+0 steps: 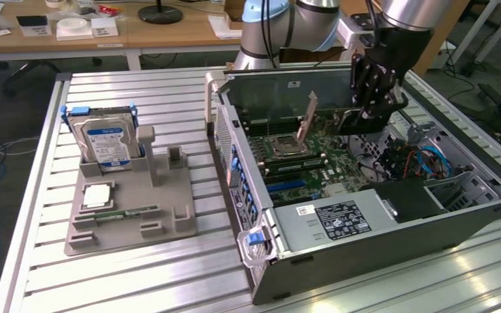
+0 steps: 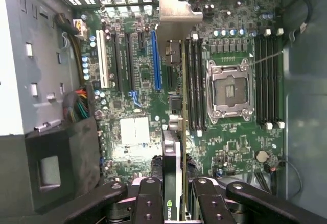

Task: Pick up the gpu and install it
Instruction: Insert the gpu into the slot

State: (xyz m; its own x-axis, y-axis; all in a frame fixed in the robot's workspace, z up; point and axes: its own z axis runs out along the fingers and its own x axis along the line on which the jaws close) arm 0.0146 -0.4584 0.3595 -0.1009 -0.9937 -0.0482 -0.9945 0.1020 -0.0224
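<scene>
Fingertips are the hard part: in the exterior view the black gripper [image 1: 361, 116] reaches down into the open computer case [image 1: 459, 222], and its tips are lost behind its own bulk. From the wrist, though, the gripper [image 2: 176, 203] is plainly clamped on the gpu [image 2: 175, 147]. The card is seen edge-on, a thin green-and-black sliver pinched between the two fingers, its silver bracket end toward the case's rear wall. It hangs over the green motherboard [image 2: 138, 101], between the long blue slot [image 2: 156, 60] and the black memory slots beside the CPU socket [image 2: 230, 89]. Whether its lower edge touches the board, can't tell. In the exterior view the gpu [image 1: 318, 120] is mostly hidden at the fingers, its bracket a slim upright strip to their left.

Grey sheet-metal case, sitting on a ribbed aluminium table [image 1: 146, 274]. On the exterior view's left is a grey moulded holder [image 1: 177, 208] with a blue-labelled hard drive [image 1: 107, 140] standing upright. Wooden desks [image 1: 172, 36] run behind, cut off by the frame.
</scene>
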